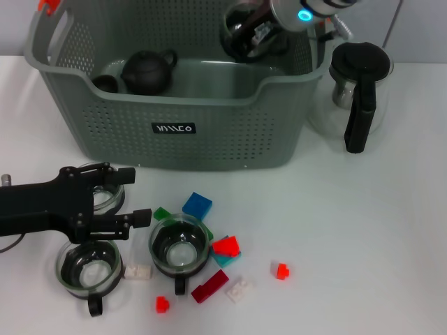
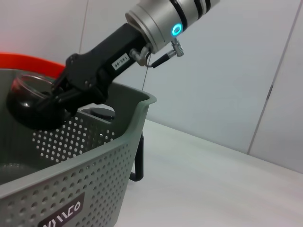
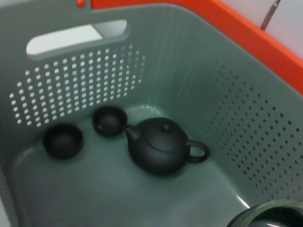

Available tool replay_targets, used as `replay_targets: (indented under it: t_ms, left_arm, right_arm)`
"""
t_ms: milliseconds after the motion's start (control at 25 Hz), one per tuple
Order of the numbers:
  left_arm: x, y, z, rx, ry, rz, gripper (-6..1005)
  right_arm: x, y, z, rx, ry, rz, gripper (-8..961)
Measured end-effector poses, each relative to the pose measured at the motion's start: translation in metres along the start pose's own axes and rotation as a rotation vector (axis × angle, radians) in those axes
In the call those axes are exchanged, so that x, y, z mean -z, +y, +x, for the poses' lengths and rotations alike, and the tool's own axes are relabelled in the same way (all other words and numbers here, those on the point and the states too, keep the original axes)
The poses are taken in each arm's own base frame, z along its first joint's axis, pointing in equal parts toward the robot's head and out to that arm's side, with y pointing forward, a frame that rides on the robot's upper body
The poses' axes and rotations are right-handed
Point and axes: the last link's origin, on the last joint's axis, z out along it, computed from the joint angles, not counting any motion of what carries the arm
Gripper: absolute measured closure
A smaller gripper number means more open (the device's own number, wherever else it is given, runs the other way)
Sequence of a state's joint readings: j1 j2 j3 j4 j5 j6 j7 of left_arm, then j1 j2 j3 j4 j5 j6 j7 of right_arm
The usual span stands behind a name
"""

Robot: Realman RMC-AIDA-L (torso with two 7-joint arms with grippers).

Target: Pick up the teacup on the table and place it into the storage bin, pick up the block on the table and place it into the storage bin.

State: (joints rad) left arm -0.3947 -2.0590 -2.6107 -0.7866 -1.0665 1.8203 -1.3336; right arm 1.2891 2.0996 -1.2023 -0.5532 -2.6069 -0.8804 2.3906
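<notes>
Above the storage bin's (image 1: 209, 125) right rear corner, the right end effector (image 2: 45, 101) gripped a glass teacup (image 1: 244, 31) — inside lay a black teapot (image 3: 161, 146) and two small dark cups (image 3: 62, 140). Low over the table (image 1: 363, 230), the left end effector (image 1: 133, 195) hung wide open (near three glass teacups (image 1: 179, 248)) — loose blocks (image 1: 198, 204) lay just beside them.

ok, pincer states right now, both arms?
Left pincer: open, empty, low over the table beside a glass cup.
Right pincer: shut on a glass teacup above the storage bin.
</notes>
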Motion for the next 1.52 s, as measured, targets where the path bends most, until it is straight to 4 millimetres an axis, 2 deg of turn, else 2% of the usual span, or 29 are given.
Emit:
replay_targets:
  t_ms: [520, 1000, 1240, 1320, 1400, 1520]
  left_arm:
    - [-0.001, -0.002, 0.000, 0.000, -0.003, 0.012, 127]
    - [-0.001, -0.002, 0.000, -0.001, -0.003, 0.012, 127]
    - [-0.001, -0.003, -0.001, 0.004, -0.002, 0.019, 126]
    - [-0.001, -0.003, -0.002, 0.006, -0.001, 0.018, 126]
    - [-0.001, -0.003, -0.002, 0.008, -0.001, 0.019, 126]
    - [0.001, -0.002, -0.002, 0.012, 0.009, 0.023, 126]
  right_arm:
    - [-0.009, 0.003, 0.013, 0.021, 0.040, 0.008, 898]
    - [-0.008, 0.004, 0.013, -0.002, 0.038, -0.004, 897]
    - [-0.005, 0.002, 0.010, -0.008, 0.036, -0.001, 823]
    - [0.002, 0.001, 0.003, -0.004, 0.024, -0.008, 750]
    - [0.013, 0.001, -0.004, 0.008, 0.017, -0.026, 677]
    - [0.047, 0.003, -0.020, 0.044, -0.013, -0.068, 565]
